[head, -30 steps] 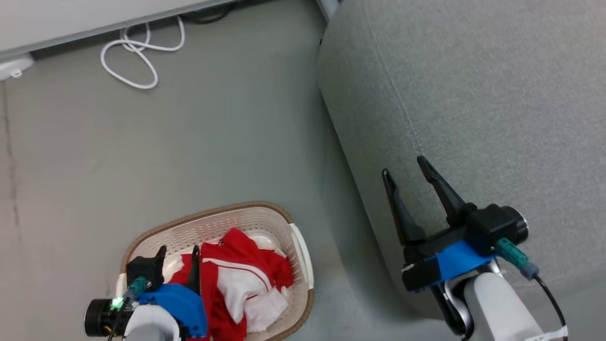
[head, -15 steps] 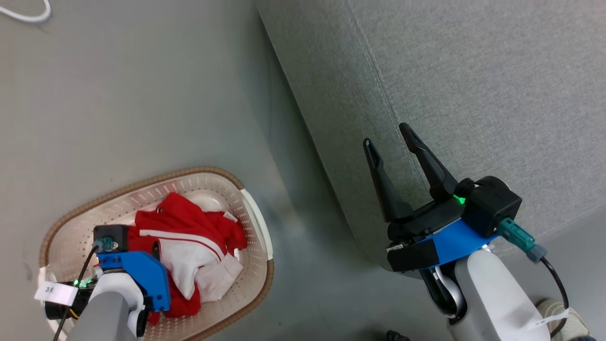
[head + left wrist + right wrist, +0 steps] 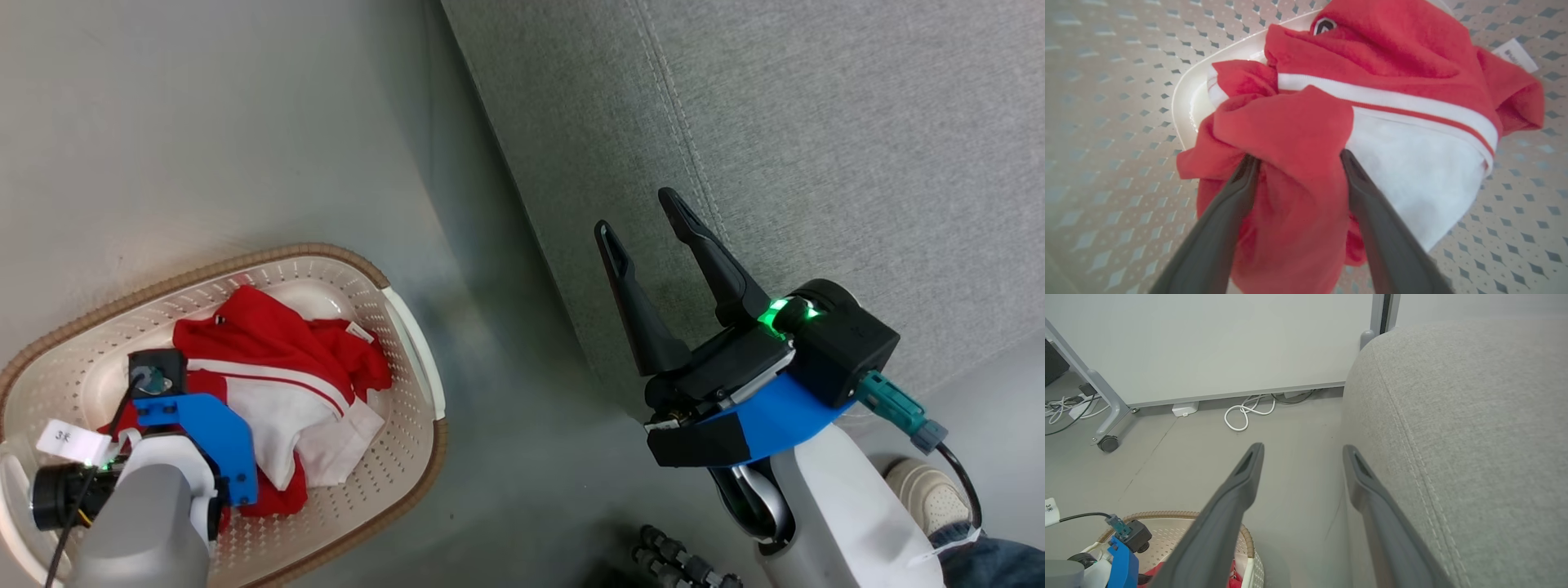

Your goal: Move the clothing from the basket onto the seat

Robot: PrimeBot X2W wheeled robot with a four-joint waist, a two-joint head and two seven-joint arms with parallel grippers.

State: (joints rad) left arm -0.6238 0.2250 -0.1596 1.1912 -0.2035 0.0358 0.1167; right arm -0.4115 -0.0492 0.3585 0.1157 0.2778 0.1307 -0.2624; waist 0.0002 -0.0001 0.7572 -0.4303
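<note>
Straddling a red fold of clothing point(image 3: 1392, 69) mid-basket point(image 3: 286, 250) with left gripper point(image 3: 1297, 157), fingers spread wide; hovering right gripper point(image 3: 635, 211) wide, empty, at seat point(image 3: 816, 122) edge.

Inside the basket point(image 3: 269, 249), the tips of the left gripper point(image 3: 1295, 157) are on either side of a red fold of the clothing point(image 3: 1298, 118); the basket's near-left end is cut off, and its floor under the clothing is hidden

A coiled white cable point(image 3: 1247, 414) and, well apart, a black caster point(image 3: 1108, 443) are seen on the grey floor point(image 3: 1180, 457) below a pale wall panel point(image 3: 1229, 343). A pale shoe point(image 3: 927, 494) is shown at the head view's lower right.
</note>
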